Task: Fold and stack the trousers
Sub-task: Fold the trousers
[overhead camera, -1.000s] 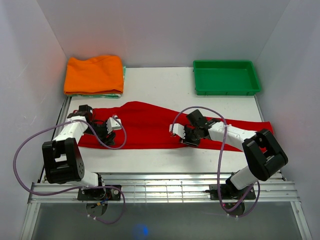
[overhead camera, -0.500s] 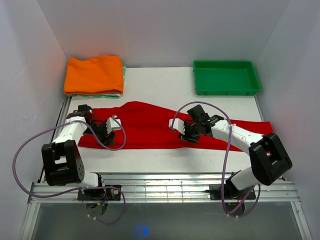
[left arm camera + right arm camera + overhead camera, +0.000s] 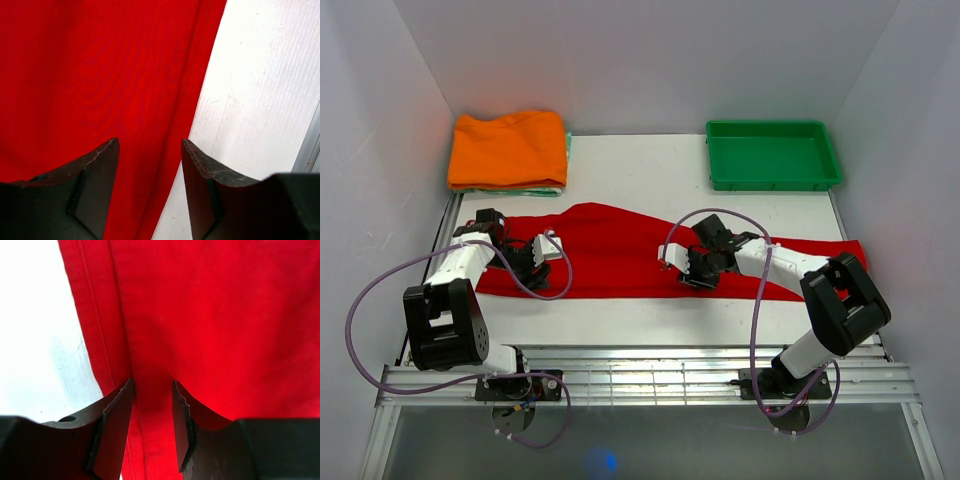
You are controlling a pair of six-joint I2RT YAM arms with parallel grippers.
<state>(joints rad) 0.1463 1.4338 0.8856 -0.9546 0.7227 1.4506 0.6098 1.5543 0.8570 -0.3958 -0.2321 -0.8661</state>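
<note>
The bench (image 3: pixel 650 180) is a white board boxed in by plain pale walls on three sides, with a metal rail (image 3: pixel 650 372) along its near edge where the two arms are bolted. A folded orange garment (image 3: pixel 507 148) sits in the far left corner. A green tray (image 3: pixel 775 184) sits at the far right.

The trousers (image 3: pixel 610 250) lie spread flat across the bench, from just inside the left edge almost to the right edge, nearer the arms than the garment and the tray.

The left claw (image 3: pixel 532 268) is down over the left end of the trousers. In its wrist view the jaws stand well apart with nothing between them. The cloth's edge runs under the gap, with red fabric beneath the left finger (image 3: pixel 95 185) and bare bench beside the right one.

The right claw (image 3: pixel 695 272) is down on the near edge of the trousers, about midway along their length. Its jaws are only partly apart, leaving a narrow gap. The stitched hem strip of the trousers runs straight into that gap, and both fingertips (image 3: pixel 116 420) sit at cloth level. No fabric can be seen clamped or lifted between them.

Compared with a second ago, the left arm and its claw are where they were, and the outline of the trousers has not changed. The right arm's elbow swung out to the right half a second ago and has come back. Its claw is at nearly the same spot on the hem, shifted only slightly.
</note>
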